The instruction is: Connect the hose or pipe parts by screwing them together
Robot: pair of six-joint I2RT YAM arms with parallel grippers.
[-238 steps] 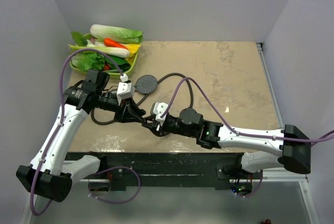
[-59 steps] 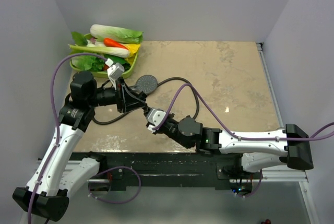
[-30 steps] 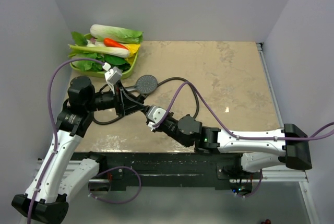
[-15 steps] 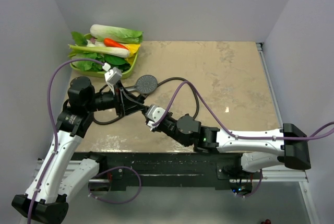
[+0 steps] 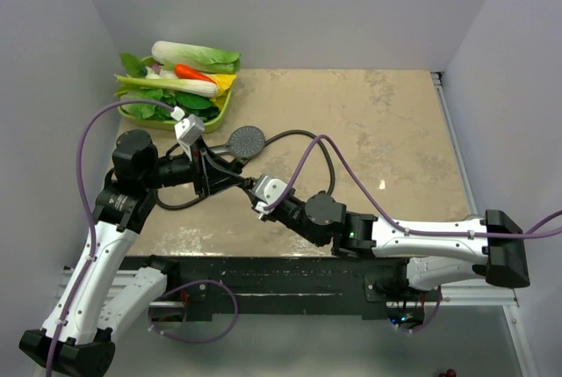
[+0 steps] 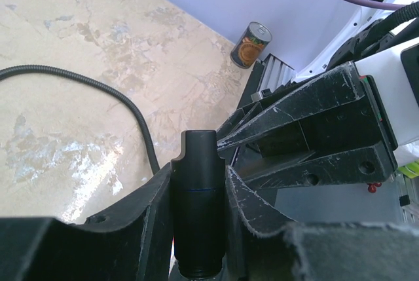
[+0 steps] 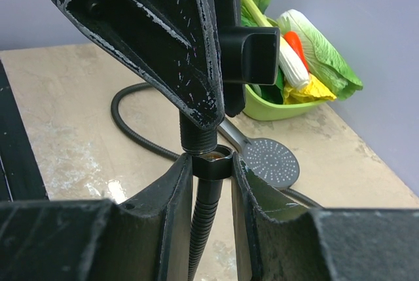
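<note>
My left gripper is shut on a short black threaded fitting, and the dark grey shower head (image 5: pixel 247 140) lies on the table. Its round face (image 7: pixel 270 161) shows just behind. My right gripper (image 5: pixel 257 201) (image 7: pixel 213 163) is shut on the end nut (image 7: pixel 215 162) of the dark flexible hose (image 7: pixel 204 219). The nut sits directly under the fitting's threaded end (image 7: pixel 198 138), touching or nearly touching it. The rest of the hose (image 5: pixel 309 144) loops over the table behind the right arm.
A green basket (image 5: pixel 219 116) of toy vegetables stands at the back left, close behind the left gripper. Purple cables (image 5: pixel 351 179) arch over both arms. A small can (image 6: pixel 252 44) stands on the table's corner.
Over the last second my right gripper has shifted slightly right with the nut, staying under the fitting's end. The left gripper has barely moved.
</note>
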